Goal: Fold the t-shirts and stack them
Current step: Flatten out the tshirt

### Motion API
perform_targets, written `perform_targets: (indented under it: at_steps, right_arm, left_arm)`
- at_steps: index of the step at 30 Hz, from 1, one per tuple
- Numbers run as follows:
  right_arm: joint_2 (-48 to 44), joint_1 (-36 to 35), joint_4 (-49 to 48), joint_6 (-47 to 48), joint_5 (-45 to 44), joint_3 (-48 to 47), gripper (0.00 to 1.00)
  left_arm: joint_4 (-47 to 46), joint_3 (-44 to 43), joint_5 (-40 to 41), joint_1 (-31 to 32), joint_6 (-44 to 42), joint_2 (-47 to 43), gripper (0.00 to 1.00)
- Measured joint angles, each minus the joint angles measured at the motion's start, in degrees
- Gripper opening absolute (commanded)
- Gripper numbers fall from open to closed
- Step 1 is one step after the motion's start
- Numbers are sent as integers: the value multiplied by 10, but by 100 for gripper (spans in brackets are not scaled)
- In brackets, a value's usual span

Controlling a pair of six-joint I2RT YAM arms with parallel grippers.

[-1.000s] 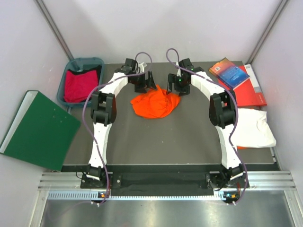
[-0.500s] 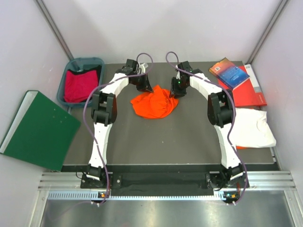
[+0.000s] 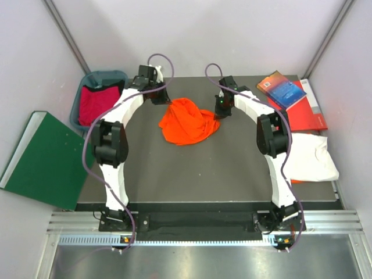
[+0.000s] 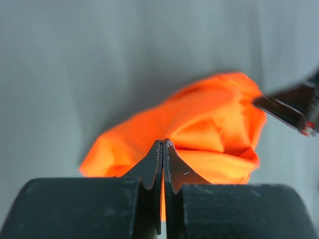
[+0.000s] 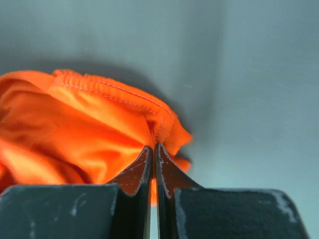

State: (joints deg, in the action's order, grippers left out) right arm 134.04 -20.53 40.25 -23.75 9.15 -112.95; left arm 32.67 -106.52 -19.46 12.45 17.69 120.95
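Left gripper (image 4: 163, 145) and right gripper (image 5: 153, 149) each pinch the orange t-shirt (image 3: 186, 125), sleeves seemingly hidden in folds.

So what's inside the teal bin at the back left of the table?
A crimson red t-shirt fills the bin, with a dark strip of fabric along its far edge. Anything beneath the red cloth, and the bin's floor, is covered.

Odds and ends around my dark grey table (image 3: 192, 171).
Green board (image 3: 49, 160) lying off my left; teal bin (image 3: 106, 74) far left; blue book (image 3: 282, 88) overlapping red book (image 3: 308, 116) far right.
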Motion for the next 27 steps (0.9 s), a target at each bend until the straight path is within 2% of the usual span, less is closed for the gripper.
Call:
perform_targets:
  at_steps: [7, 15, 19, 25, 26, 27]
  right_arm:
    - [-135, 47, -42, -19, -72, 103, 0]
    - [-322, 88, -81, -34, -95, 237, 0]
    - [-330, 87, -62, -35, -71, 301, 0]
    - [-306, 82, 33, -44, -23, 354, 0]
    - [-302, 79, 49, -44, -19, 354, 2]
    - [-300, 78, 62, -44, -17, 353, 9]
  left_arm:
    - [-36, 50, 99, -41, 16, -99, 0]
    - [-9, 128, 110, -31, 6, -149, 0]
    - [41, 191, 115, -31, 2, -175, 0]
    - [152, 229, 111, -30, 17, -180, 0]
    - [166, 240, 107, -30, 21, -180, 0]
    - [175, 251, 103, -30, 23, -181, 3]
